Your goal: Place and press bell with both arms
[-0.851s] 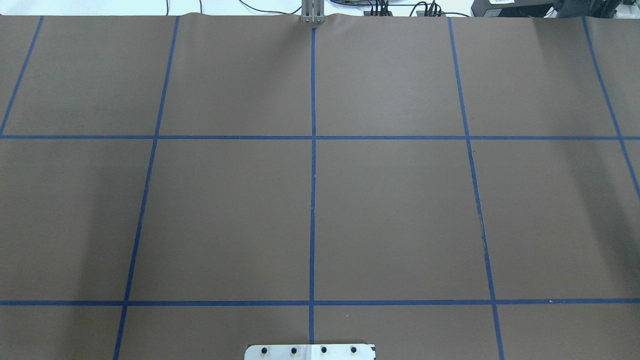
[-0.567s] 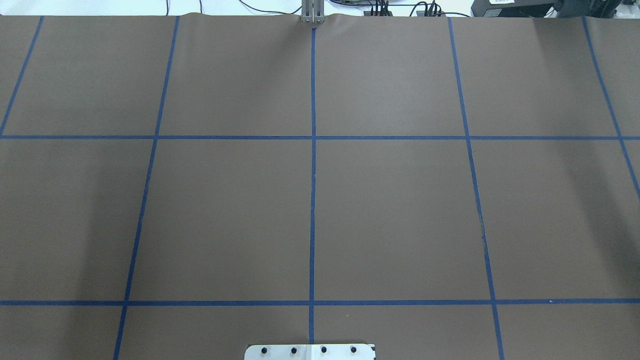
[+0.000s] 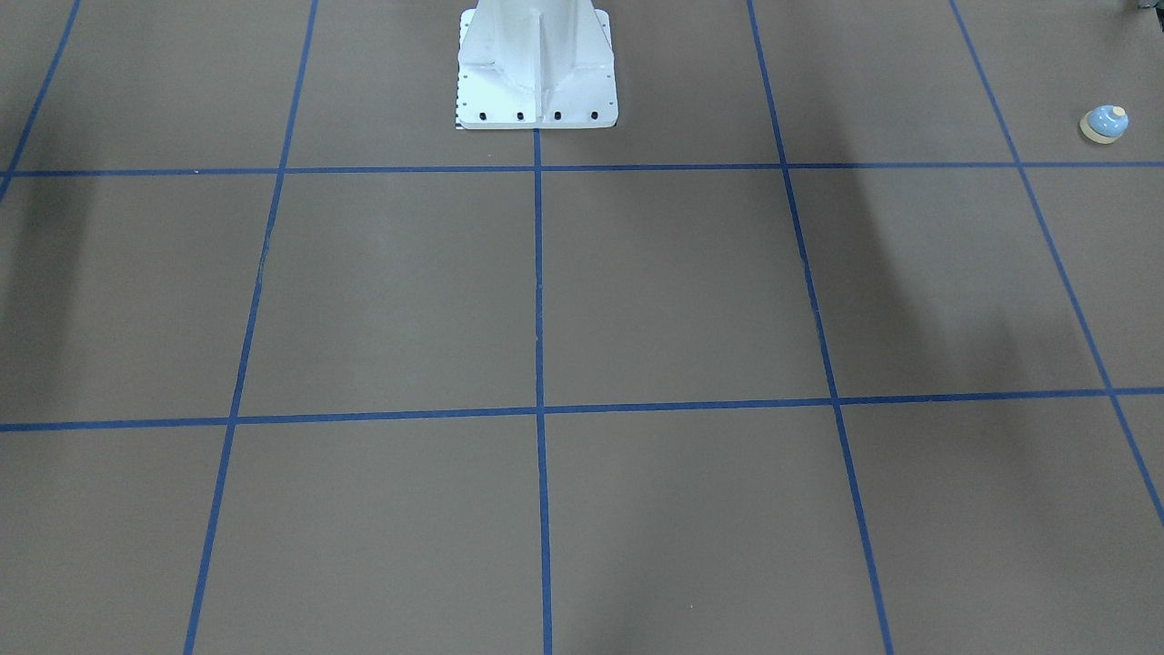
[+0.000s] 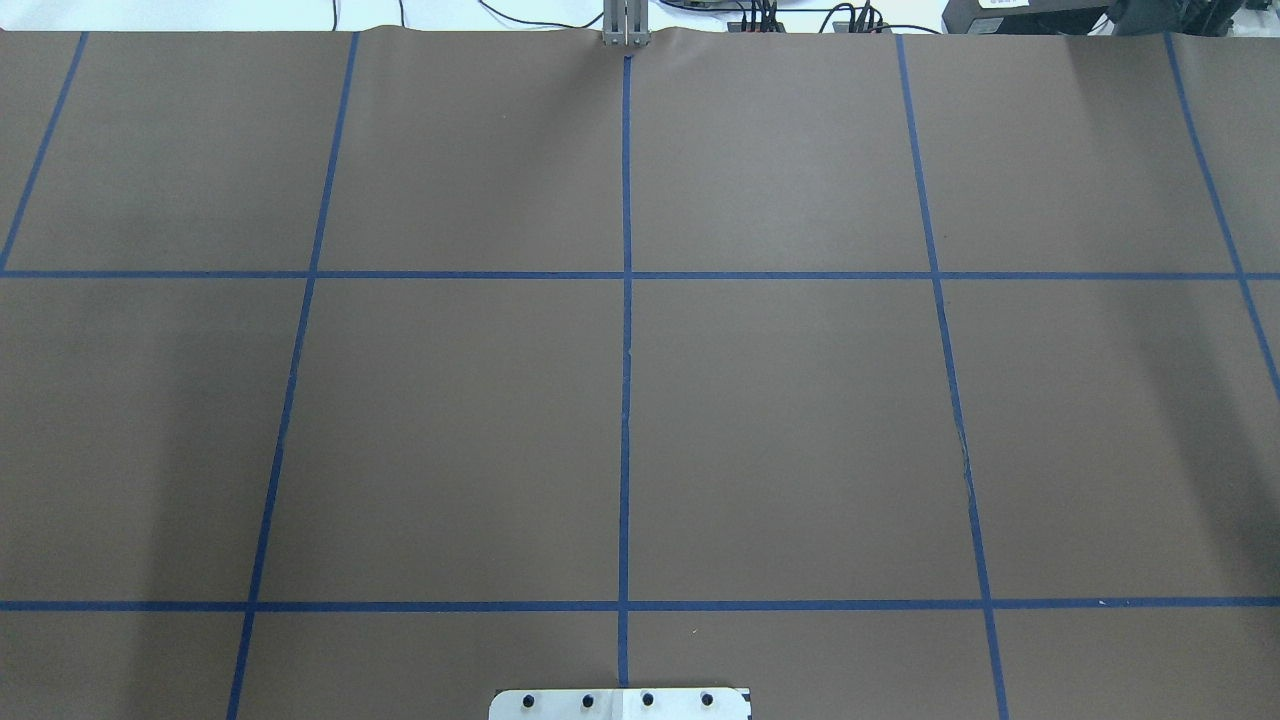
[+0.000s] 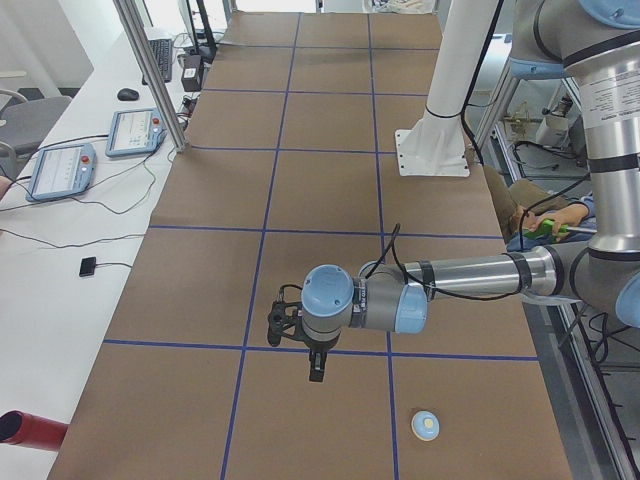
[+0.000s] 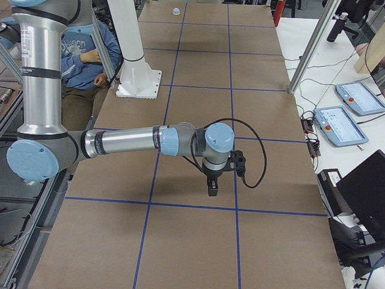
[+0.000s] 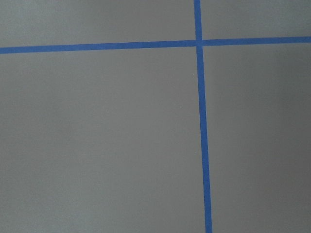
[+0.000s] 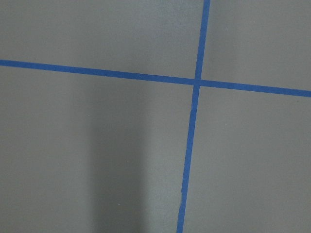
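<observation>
The light-blue bell (image 3: 1104,124) with its cream base stands on the brown table near the robot's left end; it also shows in the exterior left view (image 5: 426,425) and far off in the exterior right view (image 6: 175,11). My left gripper (image 5: 316,372) hangs fingers-down above the table, apart from the bell, which stands nearer the table's end and the robot's side. My right gripper (image 6: 212,188) hangs fingers-down over the table's other end, far from the bell. I cannot tell whether either gripper is open or shut. Both wrist views show only paper and blue tape.
The white bolted pedestal (image 3: 536,82) stands at the robot's edge of the table (image 4: 800,430), which has a blue tape grid. Teach pendants (image 5: 60,170) and cables lie on the white bench beyond. A person (image 6: 90,54) sits behind the robot. A red object (image 5: 25,428) lies at the corner.
</observation>
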Available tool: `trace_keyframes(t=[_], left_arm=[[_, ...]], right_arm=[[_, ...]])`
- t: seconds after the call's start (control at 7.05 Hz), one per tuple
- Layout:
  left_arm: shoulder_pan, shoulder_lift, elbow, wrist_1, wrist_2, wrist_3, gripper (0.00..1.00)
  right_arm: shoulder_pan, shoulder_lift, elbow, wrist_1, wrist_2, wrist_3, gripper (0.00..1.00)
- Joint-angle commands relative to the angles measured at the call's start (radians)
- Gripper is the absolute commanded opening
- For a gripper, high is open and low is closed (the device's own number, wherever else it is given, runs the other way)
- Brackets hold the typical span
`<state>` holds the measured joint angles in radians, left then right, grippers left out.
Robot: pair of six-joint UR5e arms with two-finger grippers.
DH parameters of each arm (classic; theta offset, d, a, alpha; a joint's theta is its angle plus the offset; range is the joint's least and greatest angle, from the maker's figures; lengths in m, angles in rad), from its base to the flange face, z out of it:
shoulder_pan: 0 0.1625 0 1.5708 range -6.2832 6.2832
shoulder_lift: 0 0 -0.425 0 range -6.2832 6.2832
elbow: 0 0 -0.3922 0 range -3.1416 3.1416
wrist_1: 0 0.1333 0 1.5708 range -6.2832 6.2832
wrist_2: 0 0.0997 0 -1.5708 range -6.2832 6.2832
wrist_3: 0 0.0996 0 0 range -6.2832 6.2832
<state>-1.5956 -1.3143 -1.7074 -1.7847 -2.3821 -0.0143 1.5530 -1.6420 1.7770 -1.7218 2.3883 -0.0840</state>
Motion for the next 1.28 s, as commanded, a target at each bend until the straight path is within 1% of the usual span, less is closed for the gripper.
trace_keyframes(t=[0.0,0.28,0.57,0.85,0.99,1.13], left_arm=[[-0.001,0.007,0.002,-0.018,-0.023,0.004,1.00],[-0.001,0.016,-0.004,-0.022,-0.025,-0.004,1.00],[-0.003,0.059,-0.003,-0.025,-0.023,0.000,0.99],[-0.004,0.133,0.029,-0.027,-0.022,0.010,0.99],[-0.006,0.179,0.029,-0.025,-0.014,0.005,1.00],[-0.007,0.219,0.041,-0.024,-0.011,-0.003,1.00]], right_arm=[[-0.001,-0.004,0.010,0.010,0.003,-0.003,1.00],[-0.001,-0.012,0.012,0.053,0.021,-0.003,1.00],[-0.007,-0.044,-0.001,0.137,0.041,-0.006,1.00],[-0.016,-0.080,0.001,0.217,0.048,0.006,1.00],[-0.048,-0.081,0.001,0.225,0.043,0.033,1.00],[-0.089,-0.079,0.001,0.246,0.042,0.115,1.00]])
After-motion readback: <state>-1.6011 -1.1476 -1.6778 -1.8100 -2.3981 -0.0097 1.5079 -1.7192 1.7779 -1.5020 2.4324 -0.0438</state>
